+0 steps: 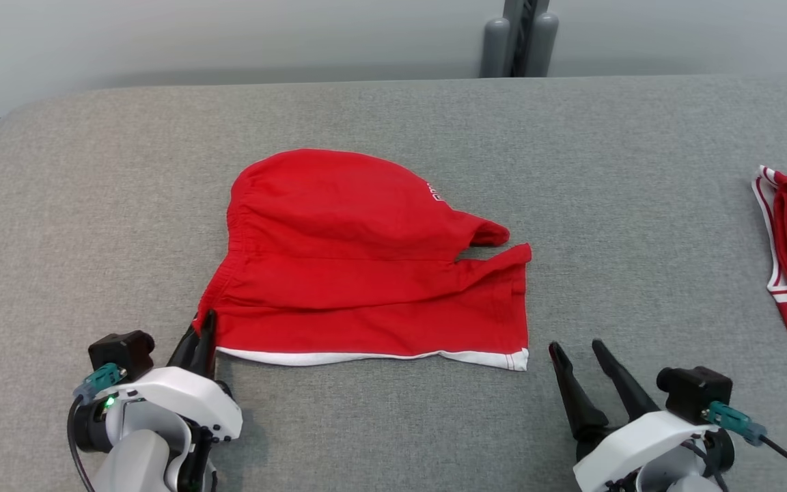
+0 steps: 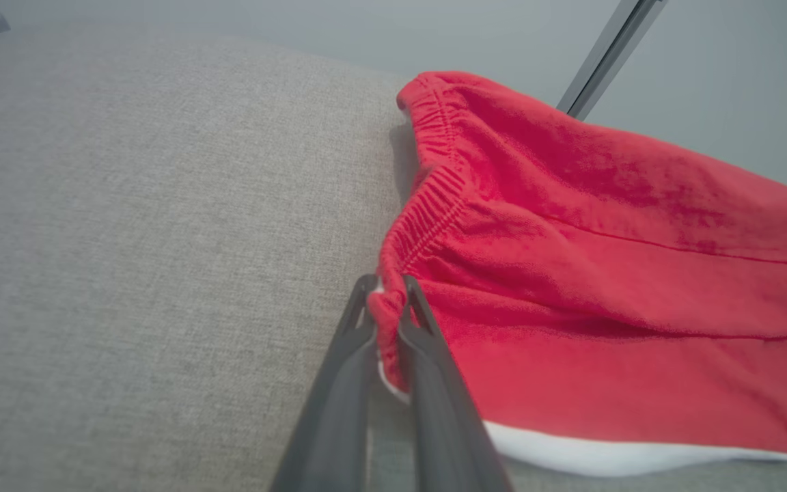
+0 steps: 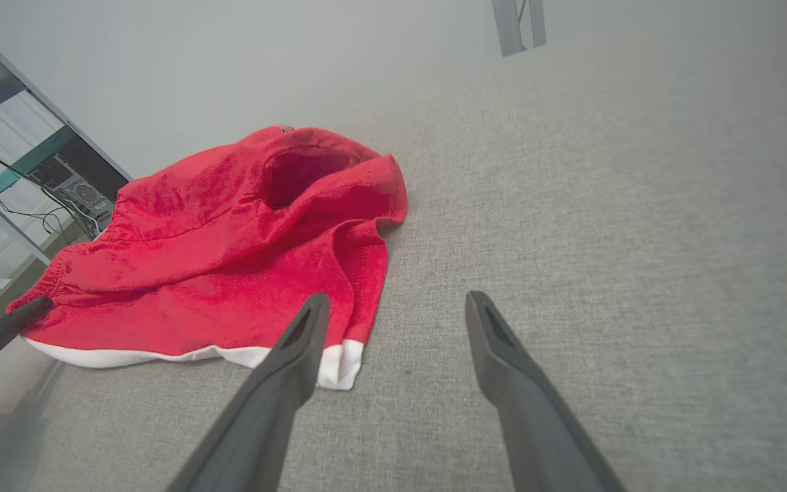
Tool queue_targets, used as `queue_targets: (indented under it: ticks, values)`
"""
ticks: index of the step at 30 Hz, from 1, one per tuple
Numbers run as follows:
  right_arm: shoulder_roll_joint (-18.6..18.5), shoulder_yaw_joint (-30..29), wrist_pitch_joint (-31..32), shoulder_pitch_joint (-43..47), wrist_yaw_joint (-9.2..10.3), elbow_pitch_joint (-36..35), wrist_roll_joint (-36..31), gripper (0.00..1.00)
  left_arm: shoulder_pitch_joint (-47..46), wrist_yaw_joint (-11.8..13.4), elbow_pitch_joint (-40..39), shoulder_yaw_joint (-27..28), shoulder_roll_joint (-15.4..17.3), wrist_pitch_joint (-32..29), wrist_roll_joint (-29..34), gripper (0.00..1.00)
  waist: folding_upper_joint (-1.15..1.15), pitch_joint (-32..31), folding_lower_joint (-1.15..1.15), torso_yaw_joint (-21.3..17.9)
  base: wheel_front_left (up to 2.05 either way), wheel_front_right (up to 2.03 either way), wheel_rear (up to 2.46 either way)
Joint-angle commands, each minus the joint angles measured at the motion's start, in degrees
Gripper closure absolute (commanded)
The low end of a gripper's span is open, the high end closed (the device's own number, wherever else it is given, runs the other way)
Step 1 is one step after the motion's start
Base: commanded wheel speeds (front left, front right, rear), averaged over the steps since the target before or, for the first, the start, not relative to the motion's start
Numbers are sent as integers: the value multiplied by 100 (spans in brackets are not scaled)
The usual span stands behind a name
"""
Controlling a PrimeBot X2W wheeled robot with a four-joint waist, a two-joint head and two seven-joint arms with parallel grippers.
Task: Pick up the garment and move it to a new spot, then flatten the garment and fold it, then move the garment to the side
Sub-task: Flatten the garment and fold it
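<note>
One garment [image 1: 366, 273] corner lies pinched in the left gripper [image 1: 206, 324]

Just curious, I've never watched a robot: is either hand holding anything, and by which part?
The left hand pinches the red shorts at the waistband's near corner, by the white stripe. The right hand is open, holding nothing.

**A robotics lab, by every sign**

Standing here, nothing looks like a home. A broad table [image 1: 93, 205] covered in grey cloth sits against a bare pale wall [image 1: 229, 34], with a metal post [image 1: 518, 34] behind its far edge. Off to one side a metal shelving frame [image 3: 24, 85] stands over a computer box [image 3: 76, 191]. A red garment [image 1: 366, 273] lies on the cloth. The robot's left gripper [image 1: 205, 321] and right gripper [image 1: 576, 346] rise at the near edge on white, cabled wrists.
</note>
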State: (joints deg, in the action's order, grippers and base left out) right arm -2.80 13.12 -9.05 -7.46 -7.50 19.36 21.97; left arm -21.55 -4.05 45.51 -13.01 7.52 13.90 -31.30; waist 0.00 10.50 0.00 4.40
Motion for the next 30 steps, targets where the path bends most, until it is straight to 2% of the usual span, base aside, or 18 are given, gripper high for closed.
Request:
queue_targets:
  ticks: [1,10,26,28,29,30]
  values:
    - [-34,50,99,12,2,162,388,0,27,-17,-103,-24,-6,24,5,100,0,-2,0,53,0,0,0]
    - [-30,388,334,-313,2,887,983,0,105,68,-511,-166,-13,-70,60,100,0,4,0,272,0,0,0]
    - [-1,1083,454,-589,2,1682,1312,0,362,212,-1033,-341,18,-270,66,100,0,-106,0,491,0,0,0]
    - [-3,1137,420,-617,2,1743,1356,20,399,225,-1082,-356,26,-295,58,100,0,-128,0,489,0,0,0]
    - [-3,1159,415,-636,2,1770,1374,52,423,236,-1102,-360,33,-307,54,100,0,-138,0,487,0,0,0]
    - [-3,1183,407,-656,2,1798,1391,59,446,232,-1123,-367,39,-311,48,100,0,-147,0,484,0,0,0]
